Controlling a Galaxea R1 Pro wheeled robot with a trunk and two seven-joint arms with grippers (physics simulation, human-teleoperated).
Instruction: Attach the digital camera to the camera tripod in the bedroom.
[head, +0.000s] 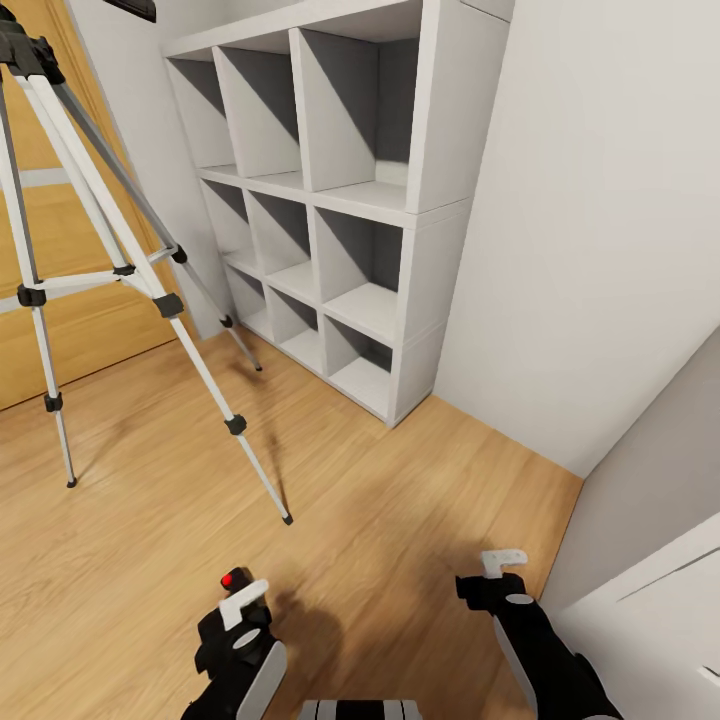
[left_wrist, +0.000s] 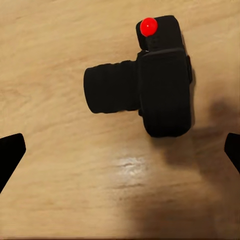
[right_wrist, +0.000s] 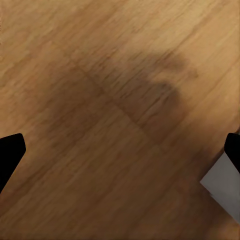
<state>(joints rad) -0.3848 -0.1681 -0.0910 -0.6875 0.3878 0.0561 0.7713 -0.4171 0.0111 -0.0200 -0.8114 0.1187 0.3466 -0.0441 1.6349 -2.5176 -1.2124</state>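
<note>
The digital camera (left_wrist: 155, 87) lies on the light wood floor, black with a stubby lens and a red button. In the head view its red button (head: 232, 578) peeks out just beyond my left gripper (head: 240, 612). That left gripper (left_wrist: 120, 150) hovers over the camera, open, its dark fingertips (left_wrist: 10, 152) spread wide of the body. The camera tripod (head: 167, 305) stands at the far left on spread silver-white legs with black joints. My right gripper (head: 500, 578) hangs open over bare floor (right_wrist: 120, 150), holding nothing.
A white cube shelf (head: 440, 120) stands against the pale wall ahead. A wooden door (head: 90, 330) is behind the tripod. Grey-white furniture (head: 660, 570) closes off the right side, and its pale corner (right_wrist: 225, 192) shows in the right wrist view.
</note>
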